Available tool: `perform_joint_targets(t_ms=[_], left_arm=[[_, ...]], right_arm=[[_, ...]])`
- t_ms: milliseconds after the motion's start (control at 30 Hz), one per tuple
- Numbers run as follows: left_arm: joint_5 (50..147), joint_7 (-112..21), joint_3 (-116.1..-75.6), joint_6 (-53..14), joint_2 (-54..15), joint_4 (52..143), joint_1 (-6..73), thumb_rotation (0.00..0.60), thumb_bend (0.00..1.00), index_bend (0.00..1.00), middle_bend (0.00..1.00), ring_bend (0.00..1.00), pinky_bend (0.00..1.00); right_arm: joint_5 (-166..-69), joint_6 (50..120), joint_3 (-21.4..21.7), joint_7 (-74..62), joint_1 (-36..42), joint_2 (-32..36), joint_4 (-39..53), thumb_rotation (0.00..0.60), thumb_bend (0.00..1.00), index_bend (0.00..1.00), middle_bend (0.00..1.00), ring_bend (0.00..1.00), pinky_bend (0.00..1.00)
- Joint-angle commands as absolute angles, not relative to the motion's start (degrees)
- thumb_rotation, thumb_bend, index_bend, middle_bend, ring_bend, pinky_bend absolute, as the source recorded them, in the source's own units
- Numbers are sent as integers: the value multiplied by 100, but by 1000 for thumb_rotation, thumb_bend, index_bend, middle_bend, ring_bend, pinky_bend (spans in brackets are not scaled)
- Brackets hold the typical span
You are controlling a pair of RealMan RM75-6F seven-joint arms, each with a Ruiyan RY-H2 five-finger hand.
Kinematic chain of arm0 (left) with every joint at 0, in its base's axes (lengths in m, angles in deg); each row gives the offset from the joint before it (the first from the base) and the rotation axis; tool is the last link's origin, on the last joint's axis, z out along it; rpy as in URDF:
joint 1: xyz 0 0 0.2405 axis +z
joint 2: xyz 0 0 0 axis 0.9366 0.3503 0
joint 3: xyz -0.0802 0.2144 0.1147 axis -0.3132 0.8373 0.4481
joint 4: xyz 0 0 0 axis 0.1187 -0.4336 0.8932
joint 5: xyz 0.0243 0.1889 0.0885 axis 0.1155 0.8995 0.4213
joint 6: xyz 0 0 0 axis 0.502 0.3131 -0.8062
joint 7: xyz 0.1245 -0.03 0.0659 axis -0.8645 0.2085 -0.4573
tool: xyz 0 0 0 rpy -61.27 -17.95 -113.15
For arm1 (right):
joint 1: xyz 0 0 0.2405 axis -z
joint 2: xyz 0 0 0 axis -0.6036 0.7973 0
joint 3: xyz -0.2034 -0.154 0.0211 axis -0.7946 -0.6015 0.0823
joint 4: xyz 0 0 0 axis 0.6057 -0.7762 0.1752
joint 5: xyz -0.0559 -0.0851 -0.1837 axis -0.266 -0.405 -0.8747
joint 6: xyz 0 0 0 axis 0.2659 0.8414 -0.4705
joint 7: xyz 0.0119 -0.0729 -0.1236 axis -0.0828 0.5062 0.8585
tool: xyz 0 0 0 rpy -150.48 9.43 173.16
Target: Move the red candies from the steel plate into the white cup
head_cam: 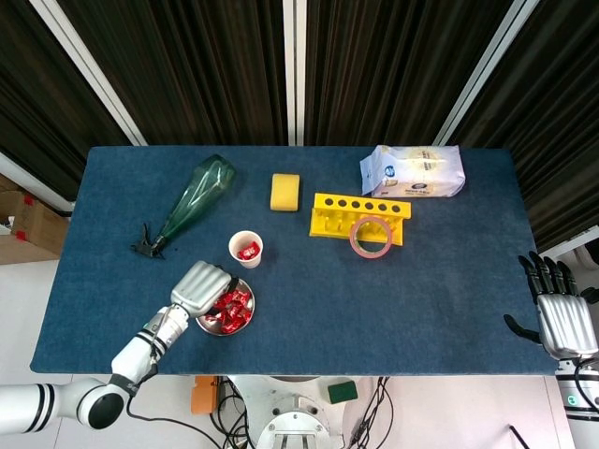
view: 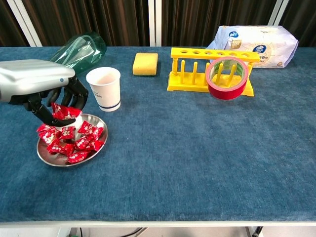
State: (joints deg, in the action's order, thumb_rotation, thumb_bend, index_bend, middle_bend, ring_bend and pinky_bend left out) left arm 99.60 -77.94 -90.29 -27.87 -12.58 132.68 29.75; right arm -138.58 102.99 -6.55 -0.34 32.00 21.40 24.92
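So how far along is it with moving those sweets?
Barely started. The white cup already has some red candy in it. The left hand holds a candy lifted above the steel plate, where a pile of red candies is left.

bench: matt napped blue cloth | steel plate: polished shiny metal | red candies: glossy crinkled wrappers | white cup: matt paper | left robot hand: smooth silver shell, black fingers | bottle: clear green plastic | sponge: porous yellow foam | rack: smooth yellow plastic
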Motion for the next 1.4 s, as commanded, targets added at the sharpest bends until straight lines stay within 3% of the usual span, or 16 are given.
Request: perform_joint_targets(t_ms=[33, 300, 567, 800, 1200, 1400], left_arm=[[9742, -7743, -9234, -2843, -1044, 13477, 2837, 600, 362, 603, 574, 513, 591], [9183, -8016, -9721, -2686, -731, 13712, 2469, 600, 368, 603, 572, 511, 593], [8466, -7821, -10053, -3014, -940, 13218, 1982, 600, 382, 604, 570, 510, 593], [8249, -7630, -10044, -3326, -1447, 12497, 1614, 600, 384, 604, 570, 510, 598], [8264, -7072, -9960, -3434, -1736, 11883, 1568, 600, 385, 598, 560, 497, 601], [8366, -6980, -9867, -3481, -1707, 11868, 1560, 600, 388, 522, 509, 448, 601]], right_arm=[[-13851, 10297, -651, -35, 3199, 2141, 2490, 600, 190, 0, 0, 0, 0], [-13832, 10323, -631, -72, 3209, 2152, 2489, 600, 193, 0, 0, 0, 0], [-13828, 10318, -626, -118, 3208, 2175, 2488, 600, 196, 0, 0, 0, 0], [-13889, 10304, -651, -157, 3195, 2177, 2469, 600, 198, 0, 0, 0, 0], [-13921, 10355, -645, -247, 3210, 2191, 2429, 600, 198, 0, 0, 0, 0], [-13911, 10337, -648, -213, 3204, 2180, 2434, 600, 198, 0, 0, 0, 0]])
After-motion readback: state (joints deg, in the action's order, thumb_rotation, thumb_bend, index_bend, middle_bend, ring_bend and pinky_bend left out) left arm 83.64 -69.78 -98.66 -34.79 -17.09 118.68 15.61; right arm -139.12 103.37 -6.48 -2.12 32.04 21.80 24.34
